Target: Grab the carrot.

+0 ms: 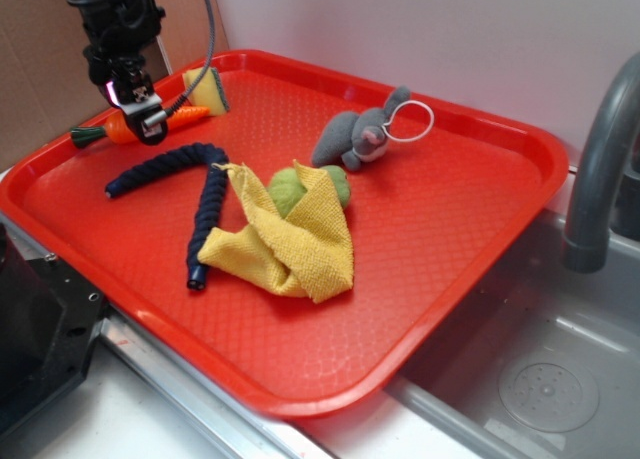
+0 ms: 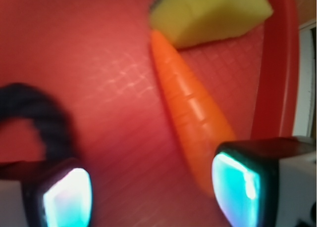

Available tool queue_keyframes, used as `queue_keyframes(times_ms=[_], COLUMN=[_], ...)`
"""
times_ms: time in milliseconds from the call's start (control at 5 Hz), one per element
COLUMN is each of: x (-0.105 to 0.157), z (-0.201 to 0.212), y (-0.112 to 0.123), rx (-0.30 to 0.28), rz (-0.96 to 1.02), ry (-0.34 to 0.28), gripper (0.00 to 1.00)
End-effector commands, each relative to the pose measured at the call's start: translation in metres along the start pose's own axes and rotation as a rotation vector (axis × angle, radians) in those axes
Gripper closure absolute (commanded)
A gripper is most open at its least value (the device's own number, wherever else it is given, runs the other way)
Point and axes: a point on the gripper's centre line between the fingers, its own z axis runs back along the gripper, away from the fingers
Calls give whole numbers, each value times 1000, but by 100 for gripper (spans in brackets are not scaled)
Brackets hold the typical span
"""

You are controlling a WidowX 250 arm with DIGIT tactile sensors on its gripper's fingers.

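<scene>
- Carrot (image 1: 120, 129): lies at the far left of the red tray (image 1: 480, 229), close to the left rim. The green stem end points left; the orange body tapers to the right. In the wrist view the carrot (image 2: 190, 103) runs diagonally, its narrow tip touching or tucked just under the yellow wedge (image 2: 210, 14).
- Pincer (image 1: 148, 114): positioned directly over the middle of the carrot, hanging from the black arm at the far left. In the wrist view the pincer (image 2: 153, 192) is spread. One fingertip (image 2: 67, 197) sits beside the rope; the other fingertip (image 2: 237, 187) overlaps the thick part of the carrot. Contact with the carrot cannot be confirmed.
- Yellow wedge (image 1: 205, 89): rests on the tray just right of the carrot tip, near the far rim.
- Dark blue rope (image 1: 200, 194): lies near the carrot on its near side, bent in an arch. One end points left; the other end points toward the near edge.
- Yellow cloth (image 1: 285, 239): crumpled at the tray centre, its left edge overlapping the rope.
- Green ball (image 1: 285, 187): partly wrapped in the cloth; green also shows at the right side of the fold.
- Grey plush mouse (image 1: 360, 137): lies far of the cloth, with a white ring at its right.
- Sink and grey faucet (image 1: 600, 169): set in the counter at the right of the tray.
</scene>
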Motion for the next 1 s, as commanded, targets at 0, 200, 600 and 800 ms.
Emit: queue_keyframes(times_ms=[0, 200, 600, 800], x=[19, 17, 17, 15], z=[-4, 15, -6, -18], y=[9, 8, 11, 10], rx=[46, 47, 0, -3], rz=[-39, -38, 69, 75], ry=[-23, -78, -10, 23], gripper=[0, 0, 0, 0])
